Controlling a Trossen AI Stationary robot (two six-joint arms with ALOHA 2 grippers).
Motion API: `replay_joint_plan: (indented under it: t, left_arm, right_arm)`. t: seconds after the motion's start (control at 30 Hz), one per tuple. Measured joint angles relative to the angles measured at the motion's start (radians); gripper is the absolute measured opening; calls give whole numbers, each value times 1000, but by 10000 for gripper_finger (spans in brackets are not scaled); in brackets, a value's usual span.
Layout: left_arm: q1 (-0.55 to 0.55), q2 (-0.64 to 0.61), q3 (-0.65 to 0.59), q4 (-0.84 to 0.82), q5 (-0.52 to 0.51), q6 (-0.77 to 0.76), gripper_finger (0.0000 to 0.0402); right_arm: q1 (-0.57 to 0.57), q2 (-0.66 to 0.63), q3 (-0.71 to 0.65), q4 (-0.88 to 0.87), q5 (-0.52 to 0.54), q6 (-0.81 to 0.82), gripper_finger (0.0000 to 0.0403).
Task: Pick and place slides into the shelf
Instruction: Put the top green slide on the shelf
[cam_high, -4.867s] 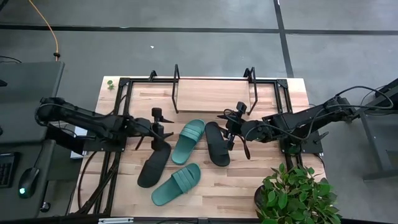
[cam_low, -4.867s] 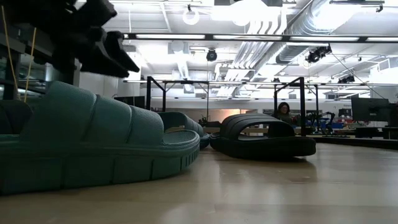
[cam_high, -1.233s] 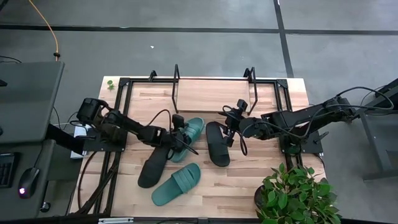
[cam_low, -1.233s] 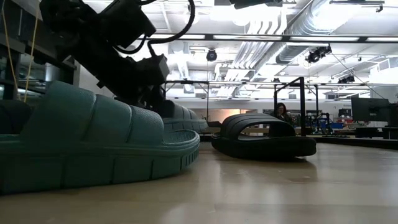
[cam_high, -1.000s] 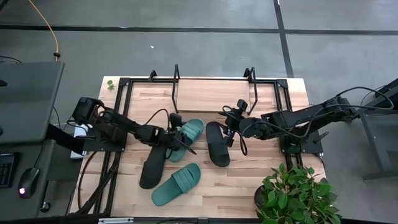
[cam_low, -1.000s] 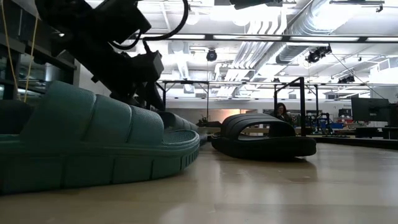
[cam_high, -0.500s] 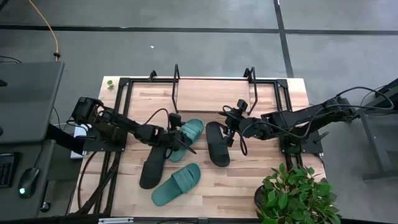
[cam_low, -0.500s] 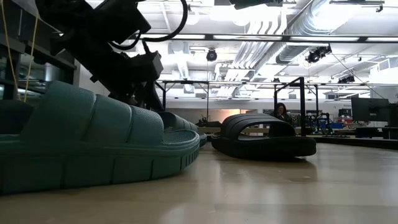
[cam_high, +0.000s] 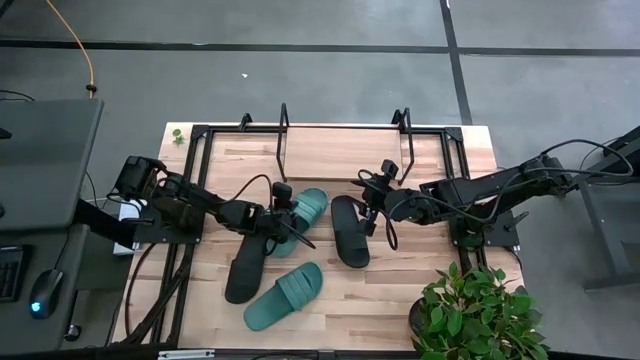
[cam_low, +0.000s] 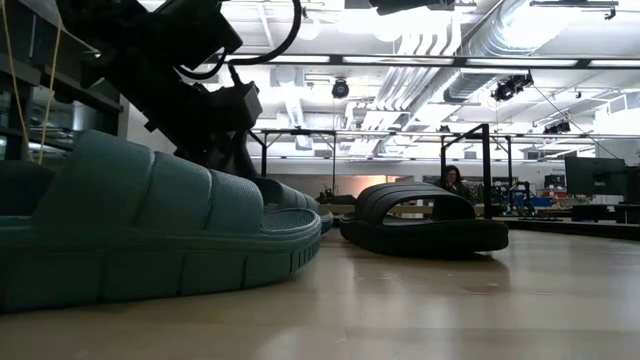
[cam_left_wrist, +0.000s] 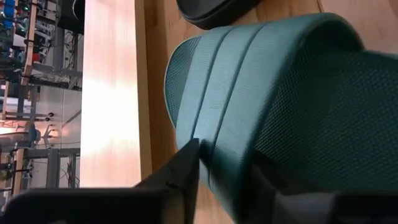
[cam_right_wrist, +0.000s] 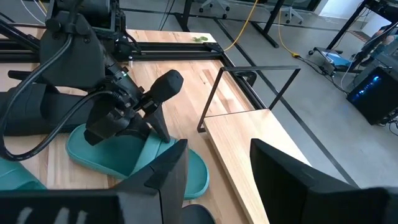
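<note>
Your left claw (cam_high: 283, 222) grips the green sandal (cam_high: 299, 213) by its edge; your right claw (cam_high: 371, 207) hangs open above the black sandal (cam_high: 349, 232).

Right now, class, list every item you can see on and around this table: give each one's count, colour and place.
teal slides: two, teal-green; one near the front edge, one mid-table.
black slides: two, black; one front-left, one right of centre.
shelf: one, light wood, black end bars; at the back.
plant: one, green; front-right corner.
left gripper: black; closing on the mid-table teal slide's edge.
right gripper: black, open; over the right black slide.
</note>
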Motion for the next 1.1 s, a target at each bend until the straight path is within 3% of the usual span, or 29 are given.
replay_joint_plan:
  t: [0.2, 0.43, 0.57, 0.7, 0.93, 1.1]
  left_arm:
    - [0, 0, 0, -1, -2, 1, 9]
    - [-1, -1, 3, 9, -66, 1, 27]
    - [-1, -1, 28, -11, -120, 1, 15]
    - [-1, -1, 87, -95, -127, -8, 6]
    - [-1, -2, 220, -273, -162, -92, 27]
    - [-1, -2, 278, -371, -213, -152, 10]
  right_arm:
    - [0, 0, 0, 0, 0, 0, 165]
    - [0, 0, 0, 0, 0, -3, 165]
    - [0, 0, 0, 0, 0, -3, 165]
    - [0, 0, 0, -2, 0, -3, 165]
    - [2, 55, 0, -8, 3, -87, 165]
    - [2, 87, 0, 32, 24, -167, 165]
